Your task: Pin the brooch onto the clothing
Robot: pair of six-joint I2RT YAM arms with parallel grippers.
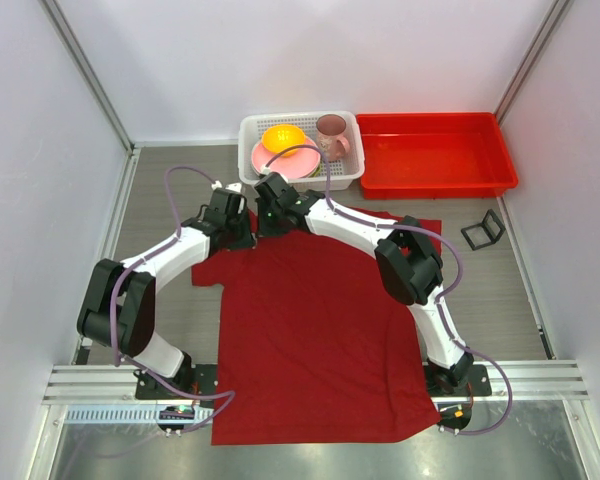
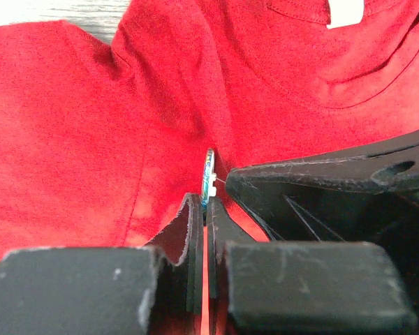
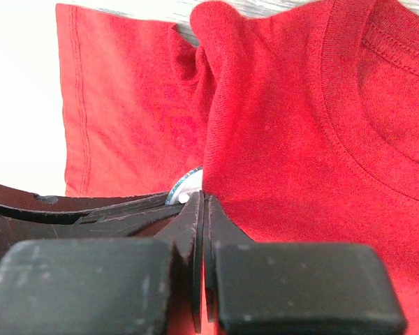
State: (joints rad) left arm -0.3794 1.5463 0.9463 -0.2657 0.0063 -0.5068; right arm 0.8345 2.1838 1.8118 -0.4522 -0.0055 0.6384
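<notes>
Left end effector [image 2: 204, 209] closed tight, nipping the tiny pale grey-green round brooch [image 2: 209, 174] edge-on at its tips; right end effector [image 3: 202, 199] likewise clamped, apparently pinching a raised fold of the large dark red short-sleeved T-shirt [image 1: 310, 330]; brooch sits against that fold, about eleven o'clock on the shirt, beside the collar; pinning looks underway, not yet fastened.

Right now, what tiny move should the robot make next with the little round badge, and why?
Probably ease the left tool toward the right tool, pressing the brooch into the shirt. The brooch stands on edge in the shut left tool, right beside a raised ridge of cloth that the shut right tool seems to pinch up.
</notes>
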